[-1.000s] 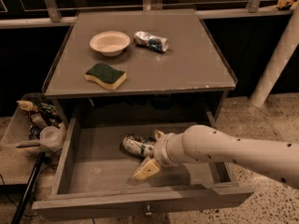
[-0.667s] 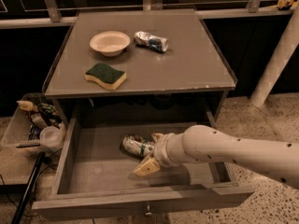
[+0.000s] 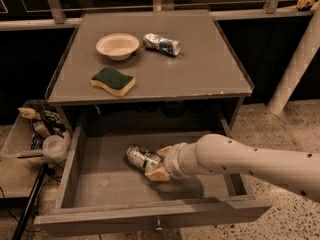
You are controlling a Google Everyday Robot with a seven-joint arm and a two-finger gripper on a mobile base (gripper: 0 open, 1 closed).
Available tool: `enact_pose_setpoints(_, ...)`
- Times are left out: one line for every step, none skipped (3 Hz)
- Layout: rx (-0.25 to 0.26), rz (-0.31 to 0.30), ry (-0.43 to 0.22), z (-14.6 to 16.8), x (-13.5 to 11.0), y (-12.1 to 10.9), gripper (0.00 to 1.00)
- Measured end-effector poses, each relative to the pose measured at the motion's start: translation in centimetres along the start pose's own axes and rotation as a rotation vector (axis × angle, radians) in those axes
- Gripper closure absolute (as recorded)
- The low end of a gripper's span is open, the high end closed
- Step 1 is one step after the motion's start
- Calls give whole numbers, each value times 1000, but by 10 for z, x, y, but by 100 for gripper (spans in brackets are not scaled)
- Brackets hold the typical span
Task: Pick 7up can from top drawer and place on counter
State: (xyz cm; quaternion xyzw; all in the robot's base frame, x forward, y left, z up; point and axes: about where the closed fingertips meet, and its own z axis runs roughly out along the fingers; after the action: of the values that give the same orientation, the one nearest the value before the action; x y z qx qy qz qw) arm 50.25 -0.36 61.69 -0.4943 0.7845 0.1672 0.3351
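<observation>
The 7up can (image 3: 140,157), white and silver with green markings, lies on its side on the floor of the open drawer (image 3: 100,184), near the middle. My gripper (image 3: 159,163) reaches in from the right on the pale arm. Its two tan fingers (image 3: 158,174) sit on either side of the can's right end and press against it. The can still rests on the drawer floor. The counter (image 3: 200,74) is the grey surface above the drawer.
On the counter stand a pale bowl (image 3: 117,45), a green-and-yellow sponge (image 3: 113,80) and a crushed silvery item with blue marks (image 3: 161,43). A bin of clutter (image 3: 40,134) sits left of the drawer. A white post (image 3: 295,69) rises at the right.
The near finger has moved in towards the can and now touches it. The can has turned and shifted slightly left, and the arm has stayed in place.
</observation>
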Motion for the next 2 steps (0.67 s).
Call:
enact_pose_setpoints(0, 0, 0, 0, 0, 0, 87)
enact_pose_setpoints(0, 0, 0, 0, 0, 0, 100)
